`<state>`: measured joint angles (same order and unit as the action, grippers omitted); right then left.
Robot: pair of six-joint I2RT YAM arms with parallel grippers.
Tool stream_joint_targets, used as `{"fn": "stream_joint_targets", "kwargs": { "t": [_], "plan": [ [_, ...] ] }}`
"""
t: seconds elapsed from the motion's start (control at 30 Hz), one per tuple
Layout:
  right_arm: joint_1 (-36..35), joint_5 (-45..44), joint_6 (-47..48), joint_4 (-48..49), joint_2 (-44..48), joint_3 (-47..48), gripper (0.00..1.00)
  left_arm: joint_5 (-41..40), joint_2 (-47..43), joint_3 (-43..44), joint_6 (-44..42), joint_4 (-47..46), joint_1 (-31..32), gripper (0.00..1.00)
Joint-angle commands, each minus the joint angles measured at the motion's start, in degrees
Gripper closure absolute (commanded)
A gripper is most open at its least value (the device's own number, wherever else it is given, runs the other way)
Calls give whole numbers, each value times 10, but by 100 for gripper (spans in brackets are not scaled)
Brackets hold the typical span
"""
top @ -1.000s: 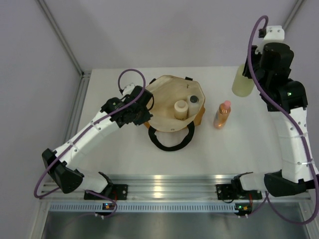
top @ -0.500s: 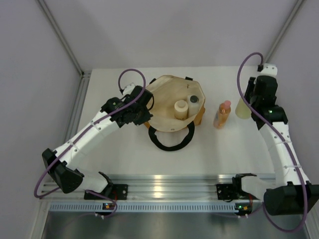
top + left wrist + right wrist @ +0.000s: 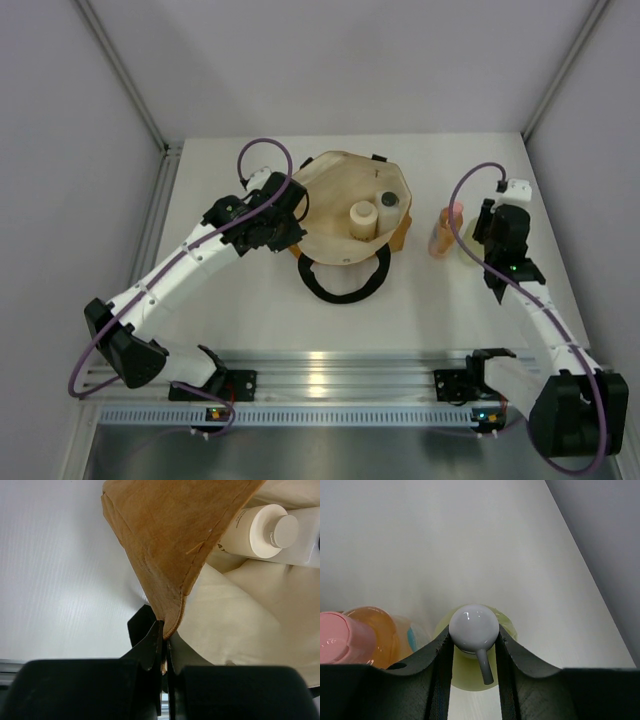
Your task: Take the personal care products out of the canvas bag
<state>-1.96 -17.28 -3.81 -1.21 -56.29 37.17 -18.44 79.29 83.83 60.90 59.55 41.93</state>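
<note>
The canvas bag [image 3: 335, 195] lies open mid-table. Inside it stand the short cream cylinder [image 3: 362, 220] and the clear bottle with black cap [image 3: 388, 200]. My left gripper [image 3: 296, 216] is shut on the bag's tan rim [image 3: 175, 540]; the cream cylinder [image 3: 250, 530] shows beyond in the left wrist view. The orange bottle with pink cap [image 3: 445, 230] stands on the table right of the bag. My right gripper [image 3: 476, 240] is shut on the white top of the yellow-green bottle [image 3: 474, 627], held upright just right of the orange bottle [image 3: 380, 630]. I cannot tell if it touches the table.
The bag's black loop handle [image 3: 345, 285] lies on the table in front of the bag. The table's right edge and side wall [image 3: 600, 555] are close to the right gripper. Metal rails with the arm bases run along the near edge [image 3: 330, 375].
My right arm has come down from high at the far right, carrying the yellow-green bottle nearer and lower, to just beside the orange bottle. The left arm and bag have not moved.
</note>
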Motion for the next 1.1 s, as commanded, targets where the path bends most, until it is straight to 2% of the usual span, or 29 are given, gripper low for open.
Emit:
{"fn": "stream_joint_targets", "kwargs": {
  "t": [0.0,0.33,0.37,0.4,0.5,0.53,0.57,0.6,0.63,0.73,0.87,0.93,1.07],
  "plan": [
    [13,0,8,192,43,-5,100,15,-4,-3,-4,-12,1,100],
    [14,-7,-5,209,58,-68,99,10,-7,-5,-4,-13,1,100],
    [14,-9,-6,207,59,-72,95,9,-7,-5,-4,-12,1,100],
    [14,-11,-9,206,65,-73,79,9,-7,-4,-4,-13,2,100],
    [13,-20,-10,191,72,-70,58,9,-7,-5,-6,-13,1,100],
    [13,-29,-10,181,79,-69,41,9,-6,-5,-7,-12,1,100],
    [13,-35,-11,177,85,-66,34,9,-6,-5,-7,-12,1,100],
    [14,-37,-9,174,88,-63,22,9,-5,-5,-7,-13,1,100],
    [13,-42,-5,167,97,-61,19,9,-4,-5,-7,-12,1,100],
    [13,-46,3,133,104,-33,15,11,-1,-5,-6,-12,1,100],
    [14,-22,-27,33,93,75,15,12,2,-4,-5,-13,2,100],
    [14,33,-73,-31,80,117,16,10,2,-4,-5,-12,1,100],
    [-16,129,-141,-97,55,213,22,7,1,-4,-3,-13,1,100]
  ]
}}
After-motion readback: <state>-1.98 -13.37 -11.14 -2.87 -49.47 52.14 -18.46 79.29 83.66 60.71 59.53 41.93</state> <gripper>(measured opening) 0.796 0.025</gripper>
